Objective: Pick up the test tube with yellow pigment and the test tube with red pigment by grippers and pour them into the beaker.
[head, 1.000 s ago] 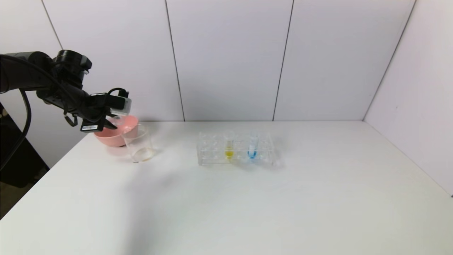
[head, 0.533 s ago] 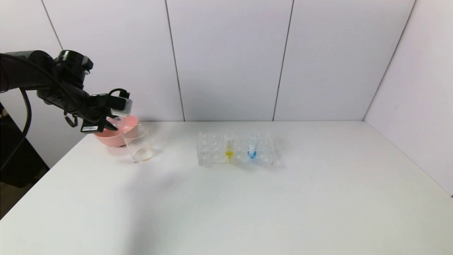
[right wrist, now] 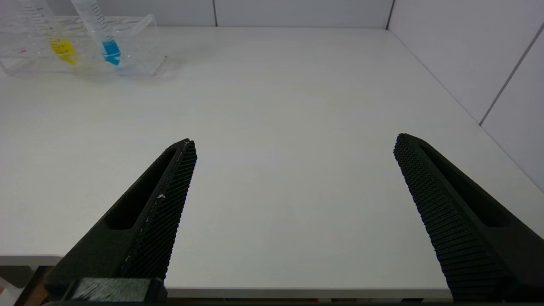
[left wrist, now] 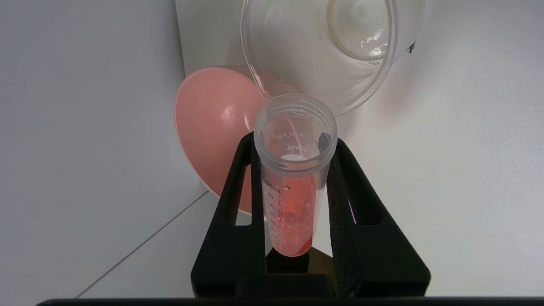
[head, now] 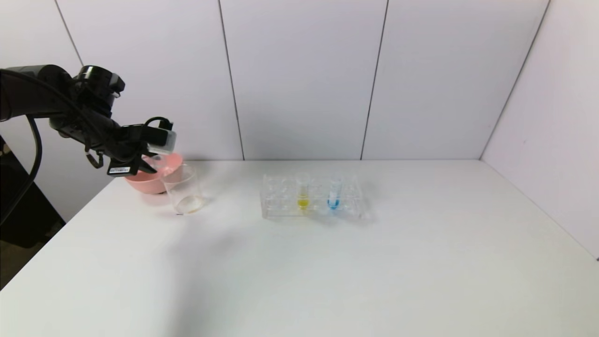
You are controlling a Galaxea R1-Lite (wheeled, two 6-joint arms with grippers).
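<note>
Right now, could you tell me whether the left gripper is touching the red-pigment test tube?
Touching: the left wrist view shows the left gripper clamped on the test tube with red pigment.

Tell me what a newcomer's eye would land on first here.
The left gripper, raised at the table's far left corner, is shut on the red tube, tipped toward the beaker with the pink bowl just behind. Mid-table, the yellow tube and blue tube stand in a clear rack.

Bare table (head: 327,271) lies open ahead of the rack (head: 312,196); the bowl (head: 145,180) crowds the beaker (head: 185,189) at the left wall.
</note>
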